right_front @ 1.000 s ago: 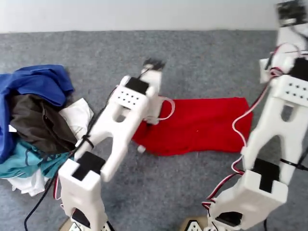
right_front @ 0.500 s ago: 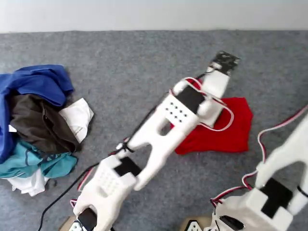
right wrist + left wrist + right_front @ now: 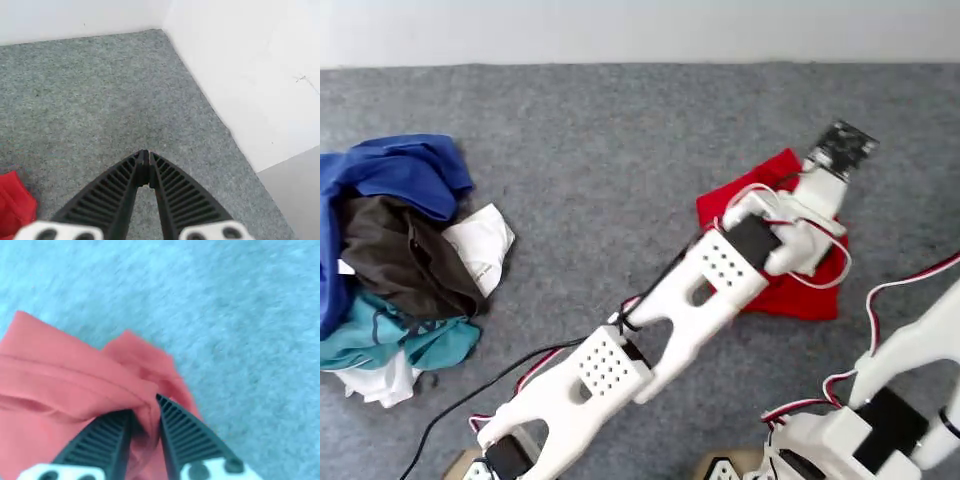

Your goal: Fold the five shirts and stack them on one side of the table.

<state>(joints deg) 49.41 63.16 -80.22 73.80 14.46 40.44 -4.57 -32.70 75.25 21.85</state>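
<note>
- Grip: the left gripper (image 3: 146, 409) is clenched on a raised fold of the red shirt (image 3: 798, 292), with the cloth pinched between its two black ribbed fingers (image 3: 107, 437).
- Around those fingers the red shirt lies bunched on the grey table (image 3: 620, 120). Most of the fabric spreads behind and to one side of the tips, and bare grey surface lies just beyond them.
- The right gripper (image 3: 144, 167) has its fingers pressed together tip to tip with nothing between them. It hangs over bare grey surface near the white wall (image 3: 240, 60), and a corner of the red shirt lies off to one side, apart from it.
- Well away from the left gripper, a pile holds the other shirts: blue shirt (image 3: 390, 180), dark brown shirt (image 3: 400, 250), white shirt (image 3: 480, 240) and teal shirt (image 3: 390, 345), heaped together unfolded.
</note>
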